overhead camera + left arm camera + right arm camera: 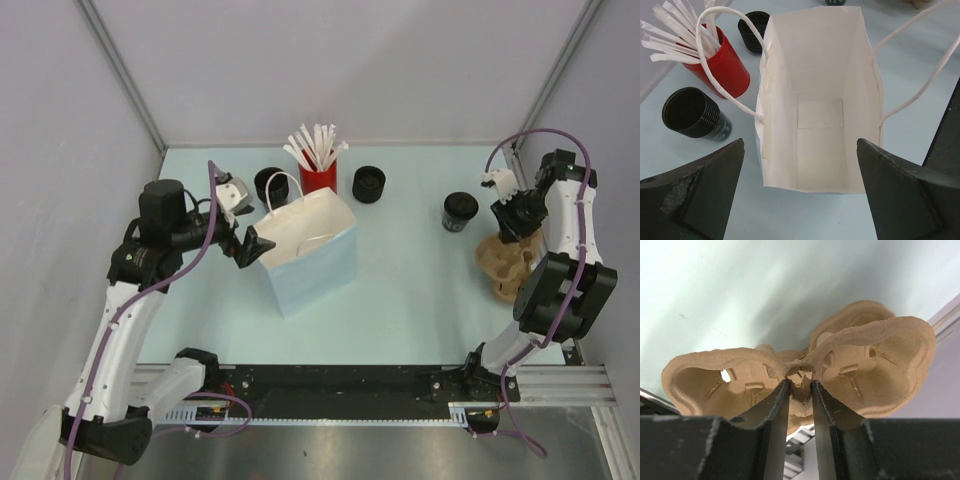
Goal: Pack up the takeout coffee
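Three small black cups stand on the table: one [270, 185] left of the red cup, one [368, 184] right of it, one [459, 212] further right. A white paper bag [305, 250] stands open at the centre. My left gripper [243, 218] is open and empty at the bag's left side. In the left wrist view my left gripper [800, 145] looks into the empty bag [820, 65], with one black cup [692, 112] open-topped at the left and another [754, 31] behind. My right gripper [512, 228] is shut on the middle ridge of the tan tray [865, 350].
A red cup [318, 175] of white sticks stands behind the bag, also in the left wrist view [722, 67]. The tan tray [505, 262] sits at the table's right edge. The bag's handle loops [730, 60] stand up beside the red cup.
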Available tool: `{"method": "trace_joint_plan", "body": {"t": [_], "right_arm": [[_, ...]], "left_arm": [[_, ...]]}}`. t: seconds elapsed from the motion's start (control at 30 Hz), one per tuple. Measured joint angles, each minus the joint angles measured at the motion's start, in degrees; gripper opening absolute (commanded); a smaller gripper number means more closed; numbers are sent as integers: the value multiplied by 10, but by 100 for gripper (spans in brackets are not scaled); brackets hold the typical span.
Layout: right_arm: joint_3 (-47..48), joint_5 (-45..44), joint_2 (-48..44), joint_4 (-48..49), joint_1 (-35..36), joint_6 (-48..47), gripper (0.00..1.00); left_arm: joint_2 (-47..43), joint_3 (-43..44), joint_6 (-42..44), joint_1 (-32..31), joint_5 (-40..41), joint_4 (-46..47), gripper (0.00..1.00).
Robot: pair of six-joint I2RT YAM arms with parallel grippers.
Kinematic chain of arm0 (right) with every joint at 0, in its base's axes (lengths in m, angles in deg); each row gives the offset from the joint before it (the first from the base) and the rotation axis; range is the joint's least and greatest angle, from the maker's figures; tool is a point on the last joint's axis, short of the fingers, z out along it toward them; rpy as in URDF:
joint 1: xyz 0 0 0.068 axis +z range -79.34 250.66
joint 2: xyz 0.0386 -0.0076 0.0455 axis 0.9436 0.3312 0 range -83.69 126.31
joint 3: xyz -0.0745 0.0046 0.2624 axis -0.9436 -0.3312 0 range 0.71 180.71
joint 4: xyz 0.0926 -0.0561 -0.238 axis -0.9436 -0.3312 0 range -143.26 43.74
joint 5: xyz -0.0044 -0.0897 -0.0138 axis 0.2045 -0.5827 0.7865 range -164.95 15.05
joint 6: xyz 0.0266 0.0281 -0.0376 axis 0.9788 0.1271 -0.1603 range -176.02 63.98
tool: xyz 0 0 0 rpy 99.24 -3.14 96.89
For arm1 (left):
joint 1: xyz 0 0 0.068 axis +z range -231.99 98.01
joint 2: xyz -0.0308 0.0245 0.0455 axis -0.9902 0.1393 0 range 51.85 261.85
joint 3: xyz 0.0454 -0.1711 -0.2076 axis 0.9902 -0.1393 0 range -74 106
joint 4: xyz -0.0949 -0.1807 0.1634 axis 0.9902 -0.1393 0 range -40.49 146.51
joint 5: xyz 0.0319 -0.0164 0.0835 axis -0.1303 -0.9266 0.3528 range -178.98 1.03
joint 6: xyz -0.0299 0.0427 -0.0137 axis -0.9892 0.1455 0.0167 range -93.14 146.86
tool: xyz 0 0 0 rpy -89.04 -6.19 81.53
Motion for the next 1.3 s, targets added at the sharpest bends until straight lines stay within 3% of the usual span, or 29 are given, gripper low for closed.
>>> {"method": "trace_joint_plan", "body": {"t": [0.57,0.9,1.13,1.3], "right_arm": [[-49,-57,-7,38,-26,75,26],[-57,-70,-8,60,-38,82,31],[-64,-71,-8,65,-38,87,54],[-66,-73,-8,67,-38,87,63]], "left_arm": [[-4,-10,0,0,-5,6,99],[-4,-11,-1,0,-6,9,99],[-4,-11,-2,0,-9,9,99],[-4,-11,-2,0,-10,9,99]]}}
